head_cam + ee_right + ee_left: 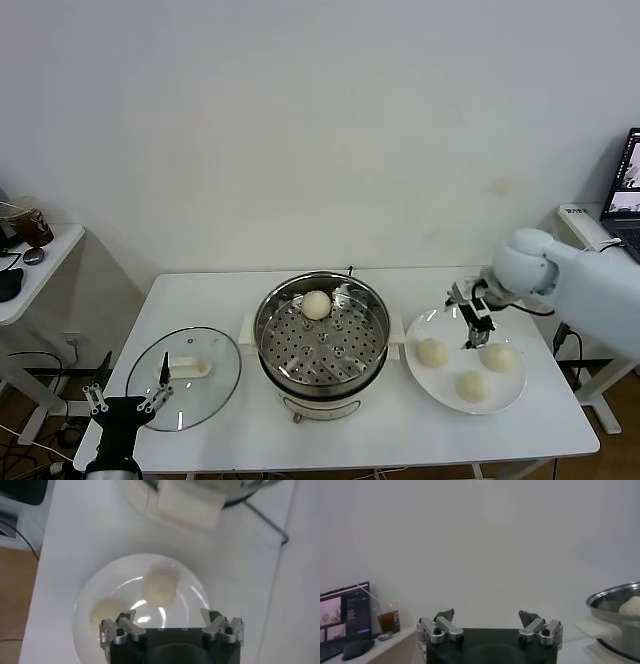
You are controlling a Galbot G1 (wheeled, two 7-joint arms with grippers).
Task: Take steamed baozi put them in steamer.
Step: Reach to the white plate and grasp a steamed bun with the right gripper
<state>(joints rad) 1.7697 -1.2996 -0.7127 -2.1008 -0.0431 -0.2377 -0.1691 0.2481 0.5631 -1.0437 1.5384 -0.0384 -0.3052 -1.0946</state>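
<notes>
One steamed baozi (317,305) already sits on the perforated tray of the steamer (322,340), near the rim at about 12 o'clock of the pot. Three more buns remain on the white plate (440,378), which stands on the table (200,300) at the steamer's 3 o'clock. On that plate one bun (432,352) lies at about 9 o'clock, another (497,357) at about 2 o'clock, and the third (472,386) toward 5 o'clock. So the task looks roughly a quarter done, with three transfers left.

The right gripper (474,322) hangs over the plate's far edge, at about 11 o'clock of the plate and above the gap between the two nearer-the-wall buns. Its jaws stand spread wide and hold nothing. The right wrist view shows one bun (159,584) just ahead of the fingers and a second (104,615) off to one side, both untouched. It appears to be lining up for the next pick, most likely one of those two buns.

The left gripper (128,400) is parked high above the table's near left corner, beside the glass lid (185,377) that lies flat at the steamer's 9 o'clock. Its jaws are also released and empty. The lid is off, so the steamer is open to receive the rest.
</notes>
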